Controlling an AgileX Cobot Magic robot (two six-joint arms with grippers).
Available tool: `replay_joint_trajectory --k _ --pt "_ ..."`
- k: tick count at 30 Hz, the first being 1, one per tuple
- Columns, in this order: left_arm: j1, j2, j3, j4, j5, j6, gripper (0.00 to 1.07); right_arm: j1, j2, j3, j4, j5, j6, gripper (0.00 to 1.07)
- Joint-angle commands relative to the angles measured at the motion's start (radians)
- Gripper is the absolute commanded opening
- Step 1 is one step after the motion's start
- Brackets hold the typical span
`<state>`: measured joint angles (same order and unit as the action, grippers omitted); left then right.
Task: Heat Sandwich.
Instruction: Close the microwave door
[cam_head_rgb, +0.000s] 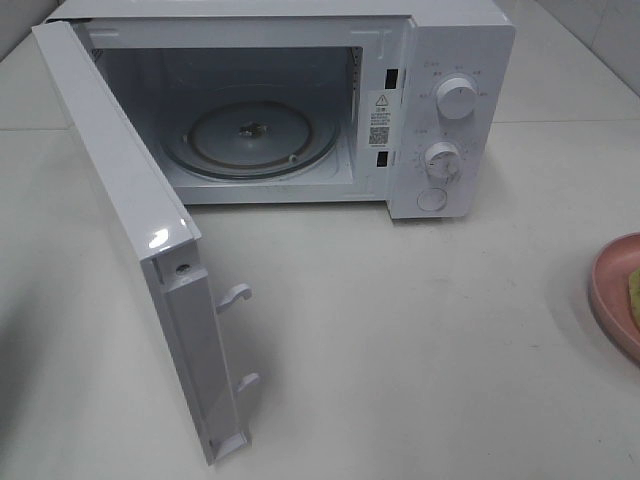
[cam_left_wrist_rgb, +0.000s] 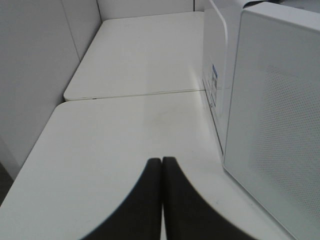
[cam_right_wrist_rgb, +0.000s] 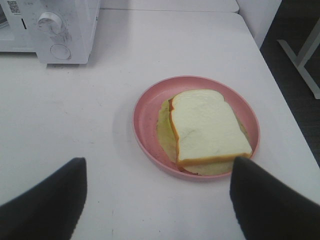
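A: A plain white tabletop (cam_head_rgb: 420, 340) carries a boxy white microwave oven (cam_head_rgb: 450, 110) with its hinged white door (cam_head_rgb: 150, 250) swung wide over a round glass turntable (cam_head_rgb: 250, 135). Where's the food?

B: The white-bread sandwich (cam_right_wrist_rgb: 207, 127) lies on a round pink plate (cam_right_wrist_rgb: 147, 117) well to the oven's right. The right gripper (cam_right_wrist_rgb: 157, 200) hovers near it, jaws spread; the left gripper (cam_left_wrist_rgb: 162, 200) is pinched closed, empty.

A: Best approach?

B: Probably straddle the plate's rim squarely, lift level.

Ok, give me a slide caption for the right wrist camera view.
Open right gripper hovers before the sandwich on its pink plate, microwave behind.
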<state>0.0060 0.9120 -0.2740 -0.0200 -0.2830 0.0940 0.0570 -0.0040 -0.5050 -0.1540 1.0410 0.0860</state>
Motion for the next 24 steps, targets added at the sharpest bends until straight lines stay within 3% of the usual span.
replay_joint_trajectory --k 1,9,24 --pt "-0.053 0.121 0.004 0.02 -0.154 -0.005 0.0 -0.007 -0.027 0.0 0.001 -0.007 -0.005 0.76" --pt "-0.164 0.369 0.003 0.065 -0.453 -0.021 0.0 -0.007 -0.027 0.0 0.001 -0.007 -0.005 0.76" --pt "-0.381 0.586 -0.069 0.073 -0.539 -0.028 0.0 -0.007 -0.027 0.0 0.001 -0.007 -0.005 0.76"
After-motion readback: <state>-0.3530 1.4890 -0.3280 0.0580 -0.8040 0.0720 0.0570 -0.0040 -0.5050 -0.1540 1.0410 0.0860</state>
